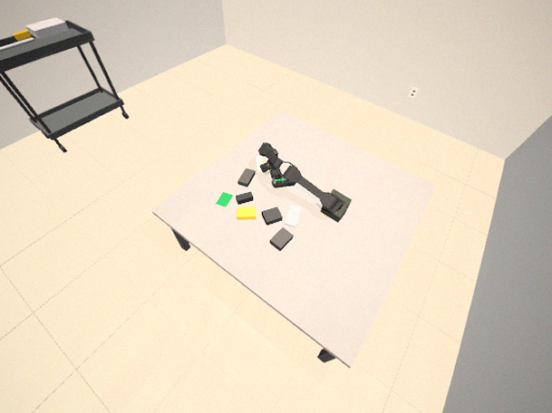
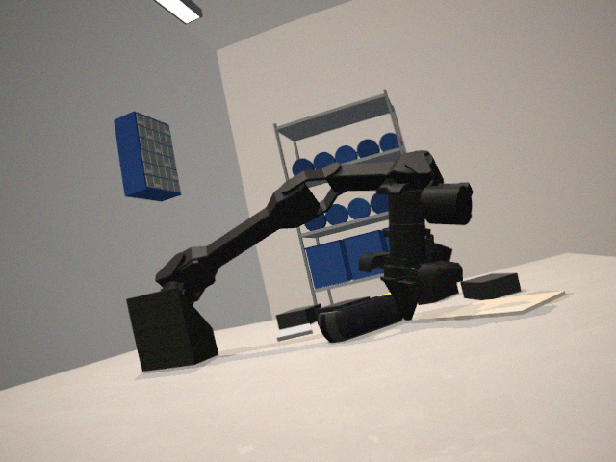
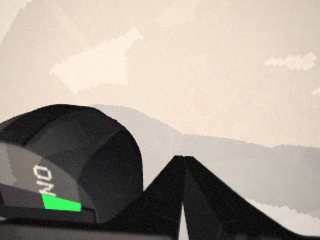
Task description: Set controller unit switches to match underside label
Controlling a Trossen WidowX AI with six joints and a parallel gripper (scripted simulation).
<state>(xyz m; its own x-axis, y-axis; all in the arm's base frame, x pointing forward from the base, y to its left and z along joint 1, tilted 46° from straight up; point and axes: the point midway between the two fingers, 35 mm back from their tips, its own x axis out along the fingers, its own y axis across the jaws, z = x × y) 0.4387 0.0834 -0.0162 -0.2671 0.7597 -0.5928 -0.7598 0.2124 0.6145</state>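
Observation:
The dark grey controller unit point(image 1: 284, 183) point(image 2: 360, 318) point(image 3: 114, 160) sits base down on the bench, partly under the arm in the top view. The wrist view shows its rounded end, the printed "ON" and one green switch end point(image 3: 61, 202). The other switches are cut off there, and small green patches show in the top view. The label underneath is hidden. My gripper point(image 2: 409, 317) point(image 3: 182, 164) is shut and empty. Its fingertips point down beside the unit's end, very low near the bench top. Whether they touch the unit I cannot tell.
A thin pale plate point(image 1: 259, 163) point(image 2: 502, 305) lies just beyond the gripper. A dark block point(image 1: 246, 177) point(image 2: 490, 287), a smaller dark block point(image 1: 244, 198), a green card point(image 1: 224, 198), a yellow block point(image 1: 245, 212), a white plate point(image 1: 293, 215) and other dark modules point(image 1: 271, 215) point(image 1: 282, 238) lie around.

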